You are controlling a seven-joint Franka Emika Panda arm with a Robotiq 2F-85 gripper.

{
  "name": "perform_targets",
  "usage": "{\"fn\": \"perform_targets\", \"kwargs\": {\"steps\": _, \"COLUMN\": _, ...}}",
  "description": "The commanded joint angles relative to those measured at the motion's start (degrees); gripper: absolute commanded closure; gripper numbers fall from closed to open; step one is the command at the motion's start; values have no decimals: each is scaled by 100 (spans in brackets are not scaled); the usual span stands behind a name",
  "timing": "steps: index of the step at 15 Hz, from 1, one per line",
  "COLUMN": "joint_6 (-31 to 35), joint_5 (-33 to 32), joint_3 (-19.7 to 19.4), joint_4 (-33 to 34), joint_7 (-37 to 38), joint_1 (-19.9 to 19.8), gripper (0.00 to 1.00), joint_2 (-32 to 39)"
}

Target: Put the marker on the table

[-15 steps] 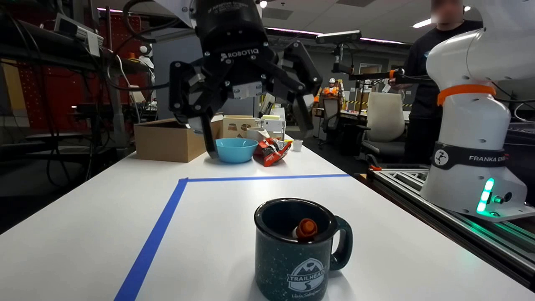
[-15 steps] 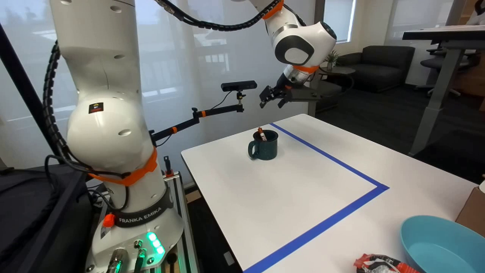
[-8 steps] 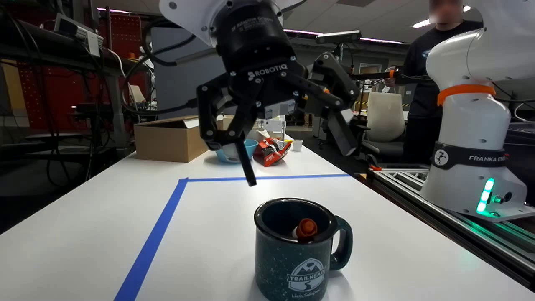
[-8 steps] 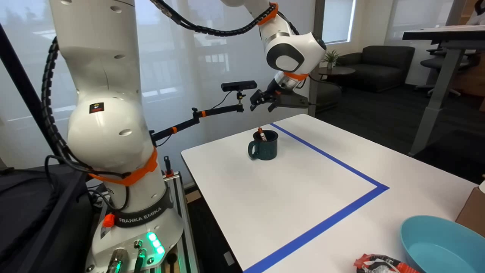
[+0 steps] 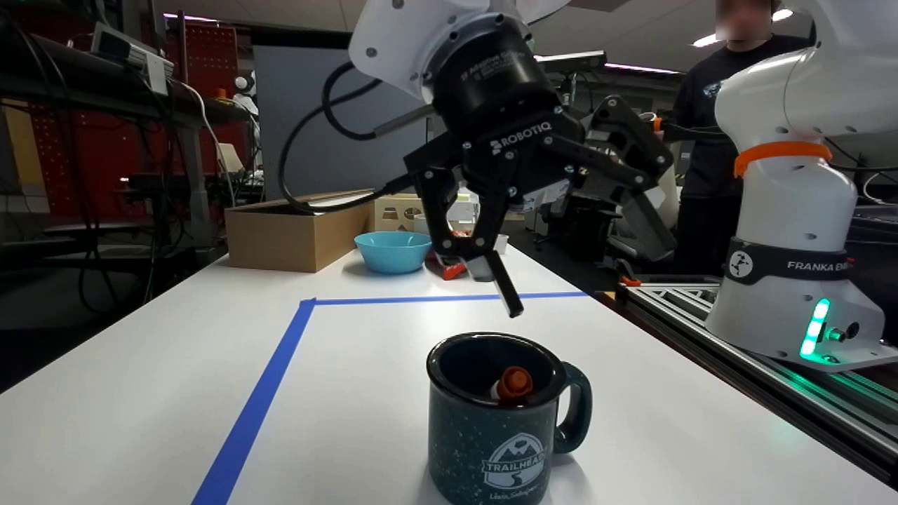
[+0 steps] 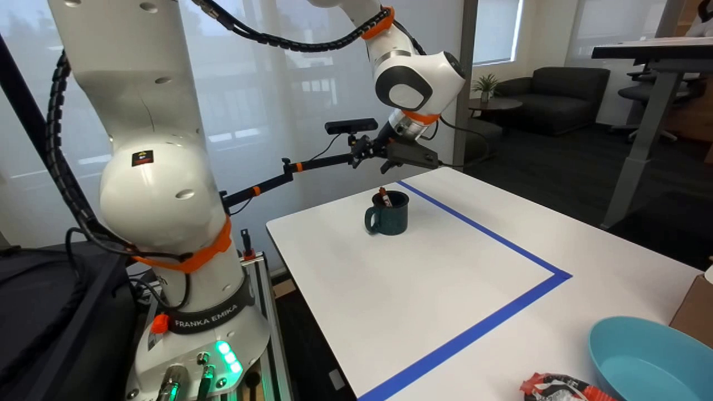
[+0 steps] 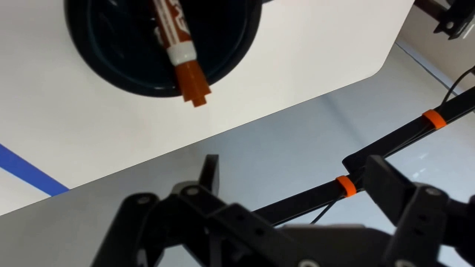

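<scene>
A dark green speckled mug stands upright on the white table; it shows in both exterior views. A brown-orange marker leans inside the mug with its capped end up at the rim, also seen in an exterior view. In the wrist view the marker lies across the mug's opening, its cap over the rim. My gripper is open and empty, above the mug and apart from it. In the wrist view its fingers have nothing between them; the mug is off to the upper left.
A blue bowl, a red packet and a cardboard box stand farther along the table. Blue tape marks the tabletop. A camera on a black boom arm reaches near the gripper beyond the table edge.
The gripper has moved right and down in one exterior view and left and slightly down in another, tilting a little, still open. Mug and marker have not moved.
</scene>
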Motion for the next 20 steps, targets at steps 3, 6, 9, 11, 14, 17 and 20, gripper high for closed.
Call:
{"fn": "perform_targets", "kwargs": {"steps": 3, "joint_6": 113, "joint_5": 30, "joint_3": -202, "joint_4": -811, "joint_7": 89, "joint_1": 7, "gripper": 0, "joint_2": -785}}
{"fn": "perform_targets", "kwargs": {"steps": 6, "joint_6": 336, "joint_5": -163, "joint_3": -351, "joint_4": -896, "joint_7": -220, "joint_1": -14, "gripper": 0, "joint_2": -850}}
{"fn": "perform_targets", "kwargs": {"steps": 9, "joint_6": 420, "joint_5": -376, "joint_3": -472, "joint_4": -788, "joint_7": -501, "joint_1": -30, "gripper": 0, "joint_2": -725}}
{"fn": "perform_targets", "kwargs": {"steps": 11, "joint_6": 485, "joint_5": -355, "joint_3": -521, "joint_4": -758, "joint_7": -762, "joint_1": -29, "gripper": 0, "joint_2": -648}}
{"fn": "perform_targets", "kwargs": {"steps": 14, "joint_6": 525, "joint_5": -304, "joint_3": -541, "joint_4": -690, "joint_7": -1061, "joint_1": -19, "gripper": 30, "joint_2": -491}}
{"fn": "perform_targets", "kwargs": {"steps": 17, "joint_6": 543, "joint_5": -359, "joint_3": -537, "joint_4": -594, "joint_7": -1274, "joint_1": -35, "gripper": 43, "joint_2": -348}}
{"fn": "perform_targets", "kwargs": {"steps": 20, "joint_6": 623, "joint_5": -351, "joint_3": -562, "joint_4": -536, "joint_7": -1479, "joint_1": -81, "gripper": 51, "joint_2": -214}}
